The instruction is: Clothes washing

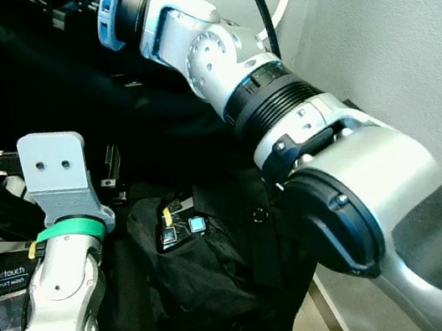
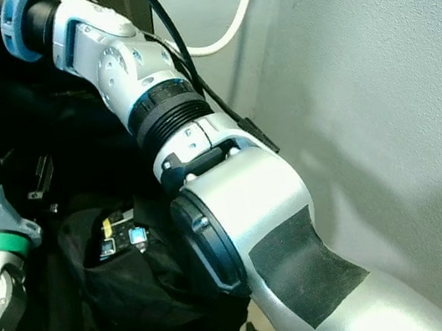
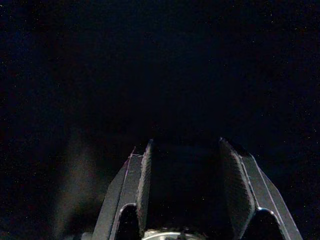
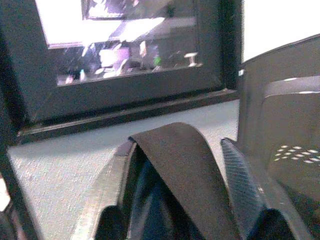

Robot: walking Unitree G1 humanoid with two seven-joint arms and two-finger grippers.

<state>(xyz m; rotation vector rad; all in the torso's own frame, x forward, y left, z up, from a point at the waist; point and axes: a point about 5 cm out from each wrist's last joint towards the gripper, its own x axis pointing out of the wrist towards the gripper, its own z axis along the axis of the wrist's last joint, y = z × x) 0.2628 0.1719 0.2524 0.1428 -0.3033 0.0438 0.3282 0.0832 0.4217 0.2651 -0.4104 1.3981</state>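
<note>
Black garment (image 1: 199, 288), soft fabric with buttons, hangs low in front of the robot, slumped and creased, between the two arms. Judged light to moderate in weight, limp, not fragile, cloth not slippery; it will sag and swing if taken by one point. Best hold is a bunched fold near its top edge, not the loose lower belly. A fold of the black garment (image 4: 180, 170) loops up between the fingers (image 4: 240, 190) of the right gripper (image 4: 180, 200); fingers sit either side of it with the band arching over them, so that gripper looks to be hooked through or clamped on the fold, though contact on the pads is hard to confirm. Right arm (image 1: 242, 85) reaches up and forward, past the garment, toward a dark-framed window (image 4: 125, 45) and grey ledge (image 4: 75, 150). Left gripper (image 3: 187, 190) has its fingers spread apart, nothing between them, facing darkness, probably black cloth close by. Left arm (image 1: 63, 285) sits just beside the garment. White cable (image 2: 232, 28) runs on the grey wall (image 2: 381, 105)
</note>
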